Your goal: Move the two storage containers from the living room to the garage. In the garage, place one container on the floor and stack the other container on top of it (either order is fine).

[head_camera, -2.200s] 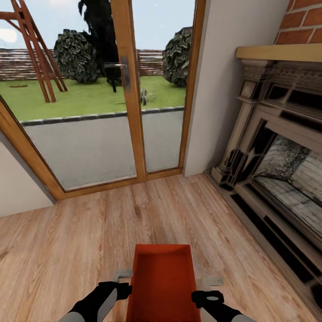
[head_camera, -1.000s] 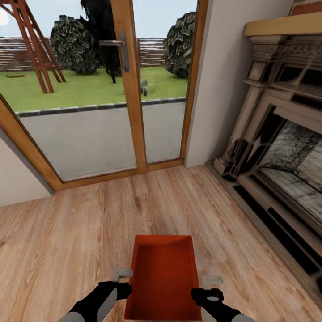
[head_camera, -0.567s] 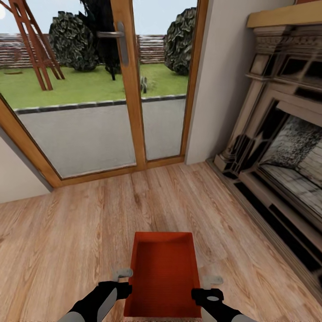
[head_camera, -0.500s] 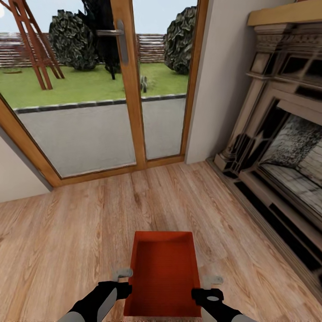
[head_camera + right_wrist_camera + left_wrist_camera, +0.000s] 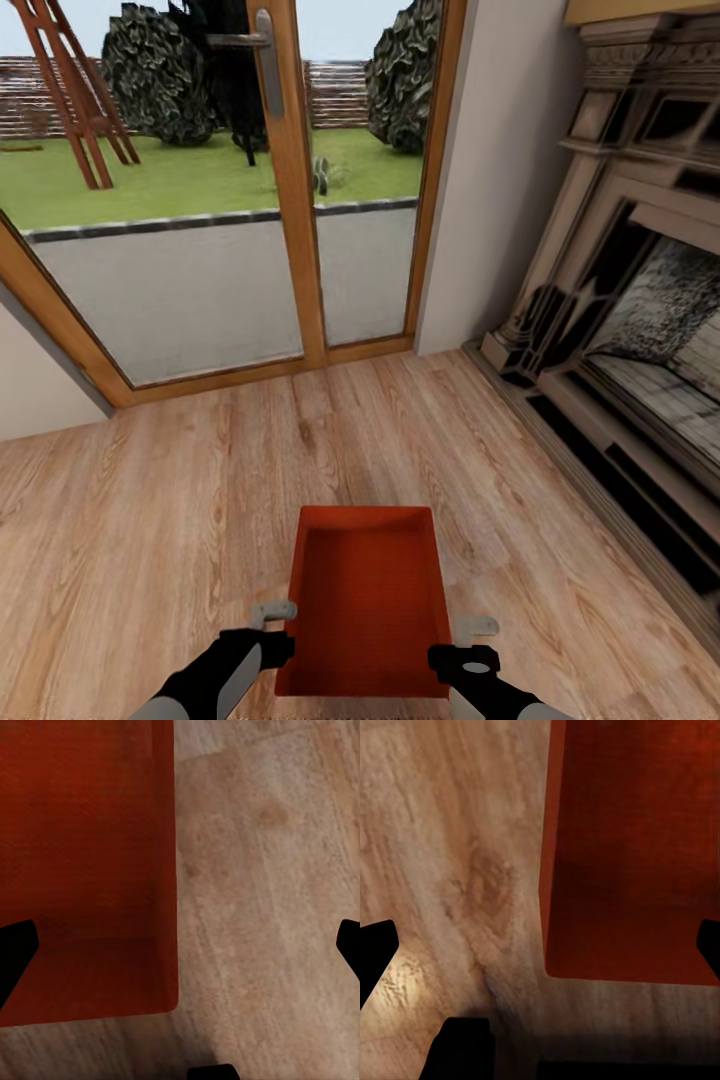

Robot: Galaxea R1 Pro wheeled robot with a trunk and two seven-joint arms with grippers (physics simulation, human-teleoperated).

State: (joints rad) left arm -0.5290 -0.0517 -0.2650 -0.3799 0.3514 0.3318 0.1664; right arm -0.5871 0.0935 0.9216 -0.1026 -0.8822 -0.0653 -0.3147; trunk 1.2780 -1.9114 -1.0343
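I see the bin (image 5: 366, 600) between my left gripper (image 5: 272, 612) and right gripper (image 5: 476, 628), both spread, seemingly straddling its walls.

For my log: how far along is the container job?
Done: nothing yet; wood floor and fireplace, not the garage. In hand: nothing yet; one container on the floor between left gripper and right gripper, jaws open over its side walls. Left: carry both to the garage and stack them.
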